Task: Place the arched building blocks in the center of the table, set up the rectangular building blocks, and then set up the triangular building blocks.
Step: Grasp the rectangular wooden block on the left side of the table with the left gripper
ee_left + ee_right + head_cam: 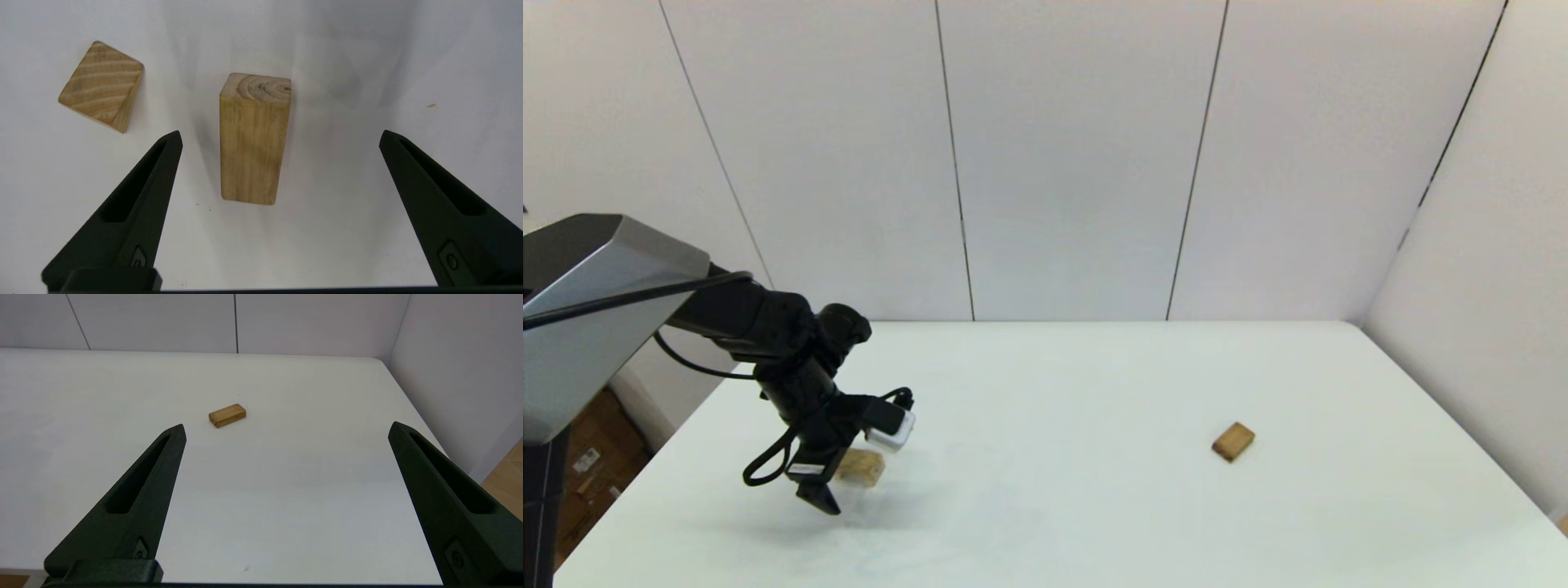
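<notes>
The left end effector (280, 136) hovers spread over the arch block (253, 139), which lies between its fingers, untouched. The wedge (101, 85) sits nearby on the worktop (347, 204). The right end effector (286, 428) is also spread, well short of the slab (227, 415).

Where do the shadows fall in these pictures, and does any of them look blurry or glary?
Head view: a soft shadow lies on the table under the left gripper; no glare. Left wrist view: faint grey shadows spread behind the arched block, and the triangular block looks sharp. Right wrist view: even light, and the rectangular block casts hardly any shadow.
</notes>
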Controlling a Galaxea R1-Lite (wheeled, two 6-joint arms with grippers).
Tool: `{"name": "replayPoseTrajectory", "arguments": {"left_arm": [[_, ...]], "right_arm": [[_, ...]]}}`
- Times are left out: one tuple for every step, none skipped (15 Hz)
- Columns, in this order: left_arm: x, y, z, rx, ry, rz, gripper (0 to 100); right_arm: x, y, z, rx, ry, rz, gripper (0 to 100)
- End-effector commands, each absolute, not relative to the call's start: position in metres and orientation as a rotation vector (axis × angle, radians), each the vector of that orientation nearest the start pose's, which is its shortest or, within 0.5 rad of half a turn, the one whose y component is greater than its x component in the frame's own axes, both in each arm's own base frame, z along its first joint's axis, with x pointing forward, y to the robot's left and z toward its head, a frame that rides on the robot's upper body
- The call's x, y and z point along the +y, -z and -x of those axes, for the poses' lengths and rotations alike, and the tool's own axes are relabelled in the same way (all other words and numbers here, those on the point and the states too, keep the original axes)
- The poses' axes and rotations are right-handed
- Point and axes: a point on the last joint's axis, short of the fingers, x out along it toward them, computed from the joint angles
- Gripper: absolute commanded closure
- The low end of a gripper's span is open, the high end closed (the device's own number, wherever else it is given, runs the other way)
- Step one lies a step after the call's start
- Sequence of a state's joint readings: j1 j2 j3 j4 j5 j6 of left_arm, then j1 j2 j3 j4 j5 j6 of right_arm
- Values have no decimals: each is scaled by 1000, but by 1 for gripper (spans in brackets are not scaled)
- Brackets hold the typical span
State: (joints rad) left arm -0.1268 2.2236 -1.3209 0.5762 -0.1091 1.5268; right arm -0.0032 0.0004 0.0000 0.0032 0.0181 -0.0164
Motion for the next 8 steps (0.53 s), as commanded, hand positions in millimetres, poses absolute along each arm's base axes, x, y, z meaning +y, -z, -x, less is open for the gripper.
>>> {"name": "replayPoseTrajectory", "arguments": {"left_arm": [[-48,-40,-359,1028,1280,-1222,0],[-48,-39,-359,1029,1281,-1221,0],[-48,-40,-359,1028,1280,-1222,0],[-48,-40,-360,1026,1280,-1221,0],[-48,-40,-361,1024,1277,-1222,100],[-48,-39,-361,1025,1278,-1221,100],[-48,-38,-361,1030,1277,-1221,100],[-48,-36,-361,1037,1278,-1218,100]], "right_arm": [[0,-75,23,3,-15,17,0],[0,-75,23,3,-15,17,0],[0,-75,23,3,-15,17,0],[0,-75,23,3,-15,17,0],[0,-75,23,3,-15,17,0],[0,-75,23,4,-15,17,0],[0,-75,23,3,-15,17,0],[0,-75,23,4,-15,17,0]]}}
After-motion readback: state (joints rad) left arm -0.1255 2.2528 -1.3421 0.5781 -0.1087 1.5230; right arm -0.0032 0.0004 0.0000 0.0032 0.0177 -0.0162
